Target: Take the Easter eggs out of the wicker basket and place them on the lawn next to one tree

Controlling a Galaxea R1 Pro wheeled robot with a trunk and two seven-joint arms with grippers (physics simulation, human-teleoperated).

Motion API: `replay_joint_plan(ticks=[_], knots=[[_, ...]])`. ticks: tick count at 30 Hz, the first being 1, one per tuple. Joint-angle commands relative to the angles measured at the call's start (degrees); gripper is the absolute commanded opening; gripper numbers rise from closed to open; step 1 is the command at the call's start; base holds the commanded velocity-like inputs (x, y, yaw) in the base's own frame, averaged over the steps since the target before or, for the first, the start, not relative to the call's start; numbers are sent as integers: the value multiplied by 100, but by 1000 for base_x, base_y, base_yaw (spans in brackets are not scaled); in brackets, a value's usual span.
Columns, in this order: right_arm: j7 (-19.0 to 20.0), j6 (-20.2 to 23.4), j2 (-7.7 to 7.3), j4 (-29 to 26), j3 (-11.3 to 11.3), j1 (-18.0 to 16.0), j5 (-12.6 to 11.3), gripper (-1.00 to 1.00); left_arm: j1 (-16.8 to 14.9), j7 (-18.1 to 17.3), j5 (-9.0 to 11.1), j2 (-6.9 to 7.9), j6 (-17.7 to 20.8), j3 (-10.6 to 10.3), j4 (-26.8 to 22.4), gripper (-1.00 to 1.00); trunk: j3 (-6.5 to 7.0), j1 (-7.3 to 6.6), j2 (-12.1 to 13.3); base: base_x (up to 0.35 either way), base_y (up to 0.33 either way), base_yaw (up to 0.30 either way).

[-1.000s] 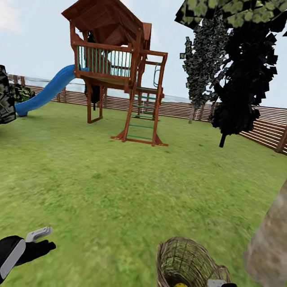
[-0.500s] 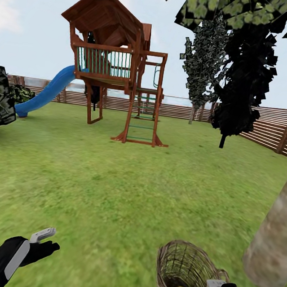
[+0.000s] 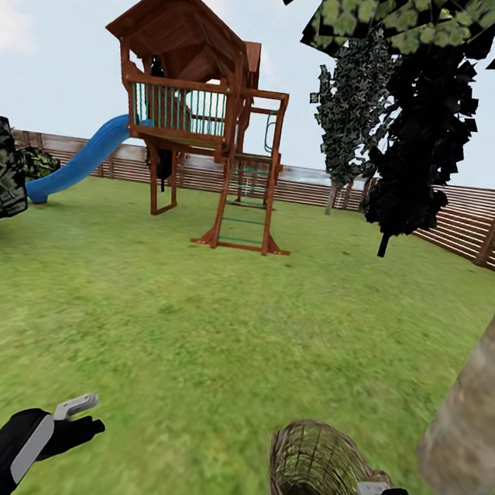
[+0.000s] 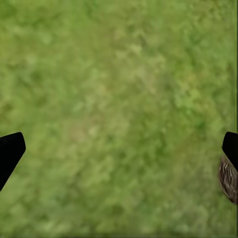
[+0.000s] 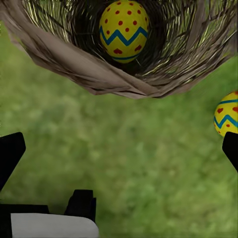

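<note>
Beside the tree (image 3: 467, 433), one Easter egg (image 5: 124, 29) is seen left inside the wicker basket (image 3: 319, 476); another egg (image 5: 227, 113) lies on the lawn (image 3: 189, 334). Right claw (image 5: 119, 148) and left claw (image 4: 119, 148) are held open, empty.

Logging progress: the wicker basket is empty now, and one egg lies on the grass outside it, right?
Not quite. The wicker basket is not empty: the right wrist view shows one Easter egg inside it. Another egg does lie on the grass outside it.
</note>
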Motion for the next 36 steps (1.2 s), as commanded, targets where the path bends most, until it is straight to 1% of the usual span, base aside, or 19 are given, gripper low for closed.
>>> replay_joint_plan(ticks=[1, 9, 33, 36], knots=[[30, 21, -6, -6, 17, -5, 33, 100, -3, 19, 31, -17, 27, 9, -4, 100, 12, -23, 38, 0, 0, 0], [30, 21, -14, -6, 15, -5, 32, 100, -3, 19, 27, -40, 13, -7, 186, 100, 155, -199, 359, 0, 0, 0], [30, 21, -6, -6, 24, -5, 32, 100, -3, 15, 28, -40, 12, -1, 200, 100, 586, -726, 1321, 0, 0, 0], [30, 22, -3, -5, 24, -5, 32, 100, -3, -22, 43, -36, 10, 0, 179, 100, 586, -726, 1321, 0, 0, 0]])
